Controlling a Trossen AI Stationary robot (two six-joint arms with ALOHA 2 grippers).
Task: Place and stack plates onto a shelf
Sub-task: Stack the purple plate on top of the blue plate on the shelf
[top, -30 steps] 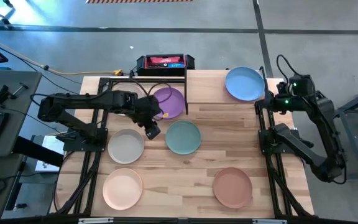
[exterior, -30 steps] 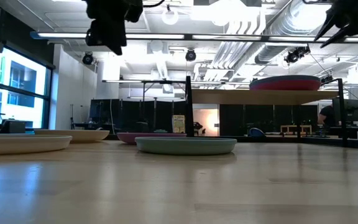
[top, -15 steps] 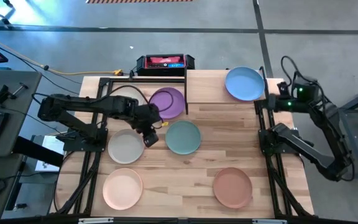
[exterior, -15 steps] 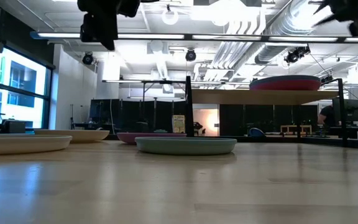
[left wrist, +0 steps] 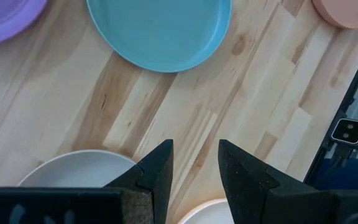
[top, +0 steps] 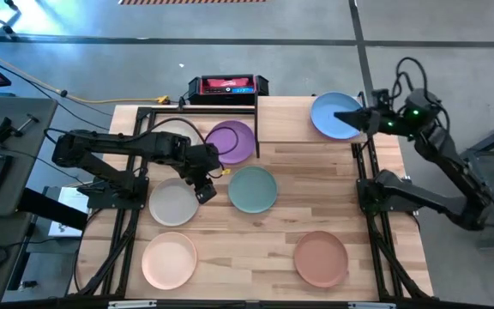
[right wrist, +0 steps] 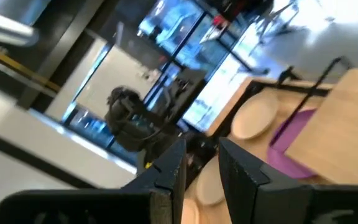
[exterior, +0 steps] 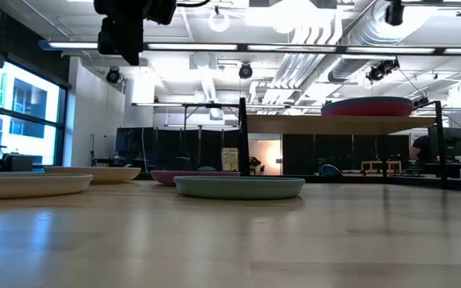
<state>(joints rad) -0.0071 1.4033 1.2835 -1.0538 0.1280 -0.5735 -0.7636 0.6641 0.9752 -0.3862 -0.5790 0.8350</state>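
Since a second ago your left gripper (top: 202, 190) has slid from between the purple plate (top: 231, 142) and the teal green plate (top: 252, 189) toward the grey-beige plate (top: 173, 202), and now hangs at that plate's right rim. Its fingers (left wrist: 155, 173) stand slightly apart with nothing between them (the wrist view shows bare wood in the gap). Your right gripper (top: 350, 118) has swung in from the table's right edge and now reaches over the blue plate (top: 336, 115), which sits on the shelf (top: 290, 120). Its fingers (right wrist: 168, 171) are a little apart and empty.

The peach-pink plate (top: 169, 261) lies near the front left corner of the table (top: 264, 240), the terracotta brown plate (top: 321, 257) near the front right. You have bare wood between those two, and more in front of the teal green plate. The shelf's left half is bare.
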